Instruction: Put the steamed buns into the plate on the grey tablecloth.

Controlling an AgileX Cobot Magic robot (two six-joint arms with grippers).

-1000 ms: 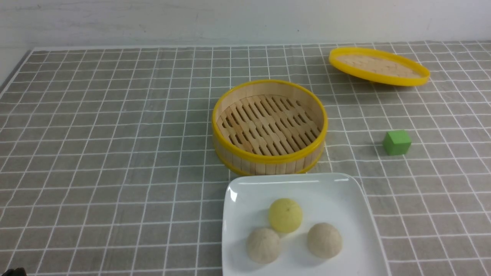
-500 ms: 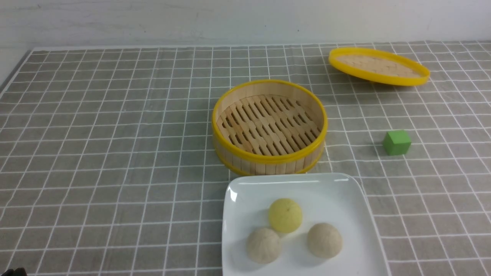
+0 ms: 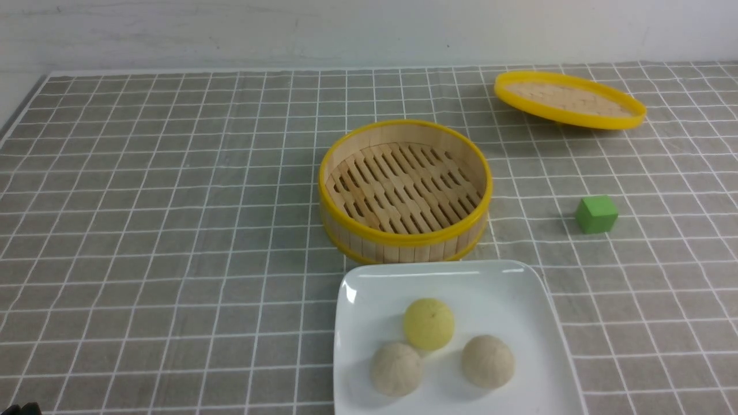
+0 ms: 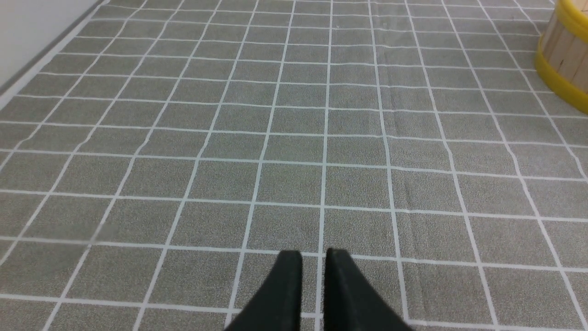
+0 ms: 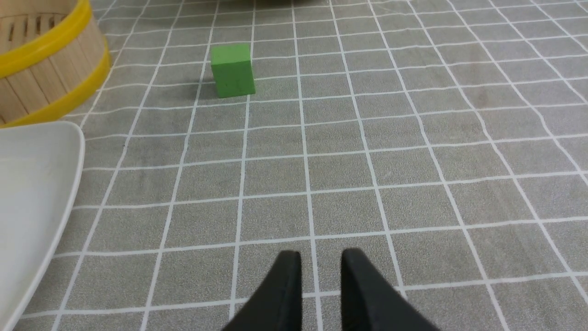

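grey tablecloth: white-checked, seen across the whole front view, under everything.
plate: white square, lower centre-right of the front view, cut by the bottom edge; one corner seen at the left edge of the right wrist view.
bamboo steamer: found at centre frame, just behind the plate, with only bare slats inside; a slice of its wall seen at the upper right of the left wrist view.
lid: tilted, upper right of the front view, well apart from the steamer.
steamed buns: all three seen in the plate. Yellow bun at the plate's middle, left beige bun touching or nearly touching it, right beige bun set apart to the right.
green cube: on the cloth, right of the steamer; also seen upper left in the right wrist view.
left gripper: jaws parted by a narrow slit, nothing gripped, only bare cloth seen past the tips.
right gripper: jaws parted by a slightly wider gap, nothing gripped, well apart from cube and plate.
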